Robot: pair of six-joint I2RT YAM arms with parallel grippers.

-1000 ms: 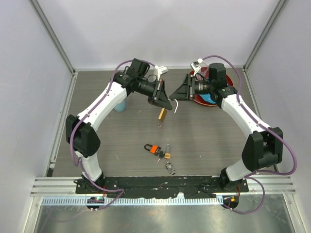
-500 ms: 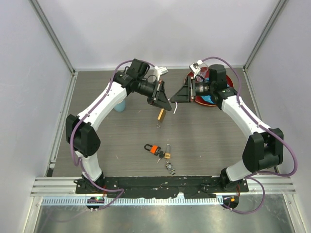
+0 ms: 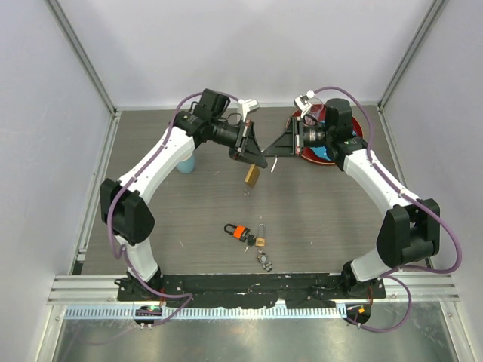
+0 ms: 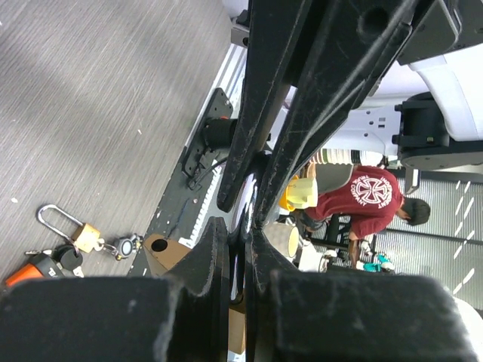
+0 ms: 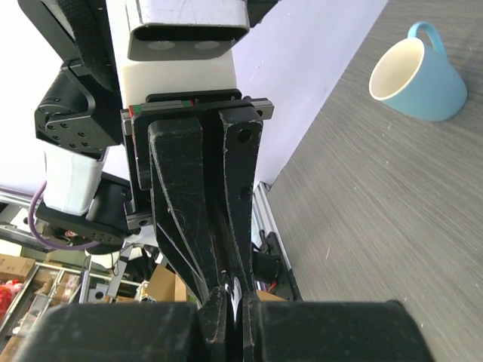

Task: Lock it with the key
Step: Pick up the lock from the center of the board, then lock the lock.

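The big brass padlock [image 3: 252, 175] hangs above the table, and my left gripper [image 3: 261, 161] is shut on its top. In the left wrist view a silver sliver shows between my left gripper's [image 4: 240, 230] jaws, with the brass body [image 4: 241, 302] below. My right gripper [image 3: 269, 153] faces it tip to tip and is shut on the silver shackle [image 3: 273, 164]. A shiny strip sits between my right gripper's [image 5: 230, 292] jaws. The orange and black padlock, with its keys, lies on the table nearer the arm bases. In the left wrist view that padlock [image 4: 30, 270] is at the lower left.
A tiny brass padlock [image 3: 259, 241] [image 4: 87, 236] with a silver keychain [image 3: 266, 260] lies beside the orange and black one. A blue cup [image 3: 185, 163] [image 5: 419, 79] stands at the left. A red plate [image 3: 326, 151] lies under the right arm. Grey walls close in the table.
My right gripper has closed on the shackle and moved slightly toward the left gripper. The left gripper has lifted the padlock slightly and turned it.
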